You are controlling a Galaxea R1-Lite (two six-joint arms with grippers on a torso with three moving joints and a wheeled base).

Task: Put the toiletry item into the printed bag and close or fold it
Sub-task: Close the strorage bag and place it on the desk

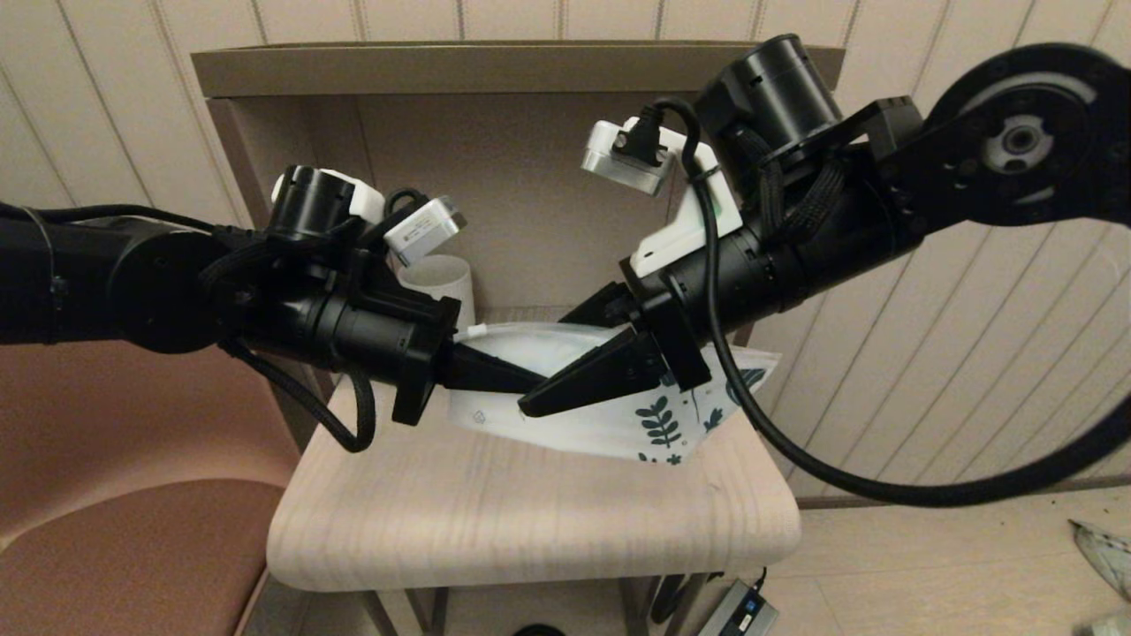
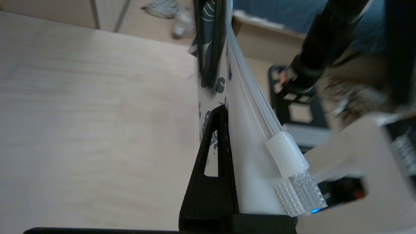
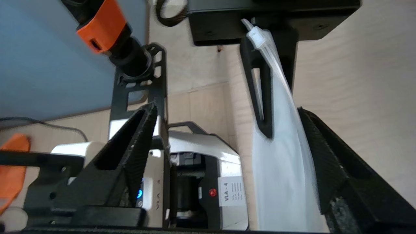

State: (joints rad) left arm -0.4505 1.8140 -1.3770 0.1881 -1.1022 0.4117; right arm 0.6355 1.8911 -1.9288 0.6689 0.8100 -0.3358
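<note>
Printed bag (image 1: 618, 415) hangs above the pale wooden table (image 1: 530, 521), pinched by left gripper (image 1: 521, 382); right gripper (image 1: 565, 353) gapes wide.

white bag (image 1: 618, 424) w/ teal leaf print, black claws

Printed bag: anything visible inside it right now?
No. The printed bag is held up off the wooden table, clamped in the left pincer; the open right pincer straddles it. Its white walls hide the inside; no toiletry item shows.
</note>
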